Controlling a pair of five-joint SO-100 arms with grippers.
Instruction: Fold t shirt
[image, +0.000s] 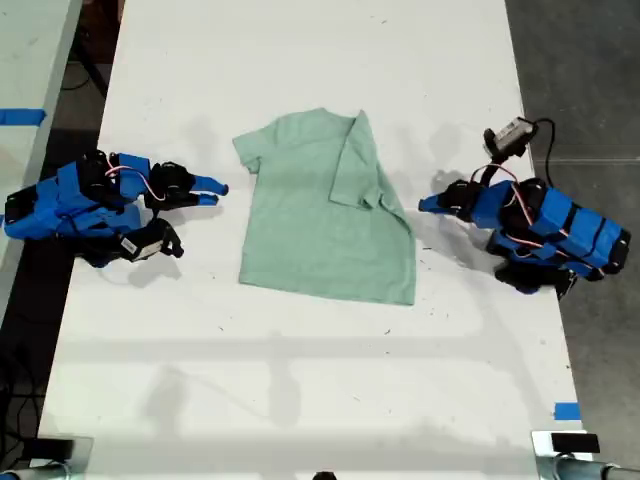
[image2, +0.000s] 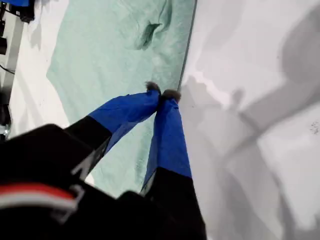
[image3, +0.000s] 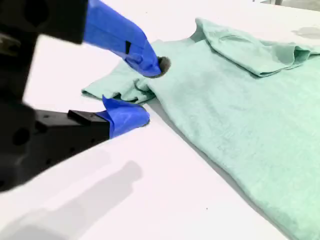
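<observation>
First gripper (image2: 161, 93) low over table (image: 300, 400), tips together at shirt (image: 320, 210) edge, exterior view's right. Second gripper (image3: 142, 90) apart beside sleeve, opposite side.

No text, label, brand, number or sign can be read in any view. The t shirt (image: 322, 210) is plain, and the blue tape strips beside the table (image: 300, 400) carry no writing.
</observation>
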